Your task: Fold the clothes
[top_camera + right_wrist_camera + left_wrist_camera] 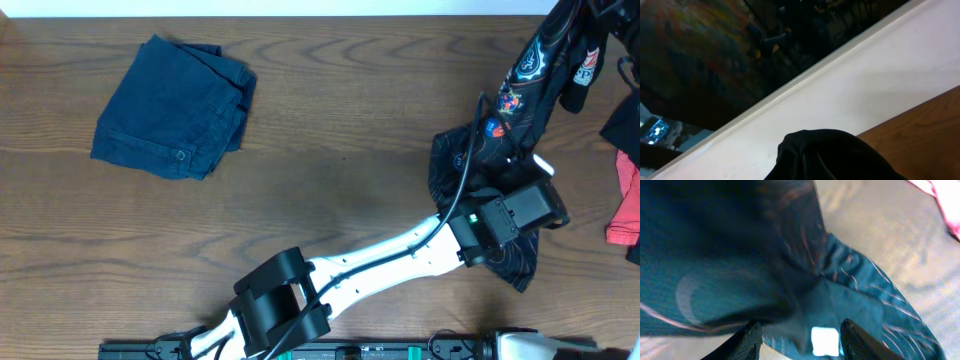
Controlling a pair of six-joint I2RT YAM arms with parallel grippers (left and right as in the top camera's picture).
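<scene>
- Pointing down at the black jersey (530,75) at the table's (350,150) right side, the left gripper (800,326) stands half open; we see nothing gripped.
- We find the right gripper pinched tight on the jersey's raised end.

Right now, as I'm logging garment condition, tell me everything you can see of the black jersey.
The jersey is black, thin sporty cloth with fine orange contour lines and small red, blue and white badges. It is unfolded and crumpled, one end lifted at the far right, the rest hanging down from it. The left gripper stands at the jersey's lower part, fingers apart, a white label between them.
</scene>
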